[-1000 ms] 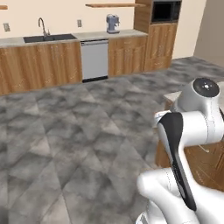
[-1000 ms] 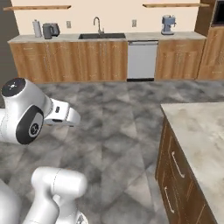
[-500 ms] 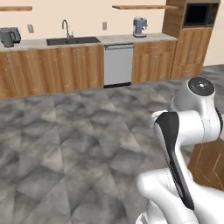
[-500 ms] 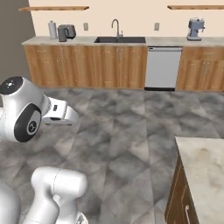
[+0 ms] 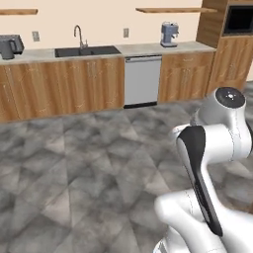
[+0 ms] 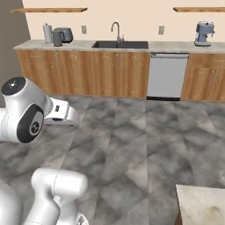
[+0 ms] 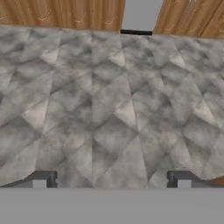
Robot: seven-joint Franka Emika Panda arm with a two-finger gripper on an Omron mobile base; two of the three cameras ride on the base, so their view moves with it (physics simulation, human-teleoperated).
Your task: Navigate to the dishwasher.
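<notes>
Along the far wall, left to right, stand one toaster, one sink with its faucet, the dishwasher set between wooden cabinets, one coffee machine and one black oven; open grey stone floor lies between base and dishwasher. The arm is folded close over the base, and the gripper points down at the floor, fingers wide apart, holding nothing.
</notes>
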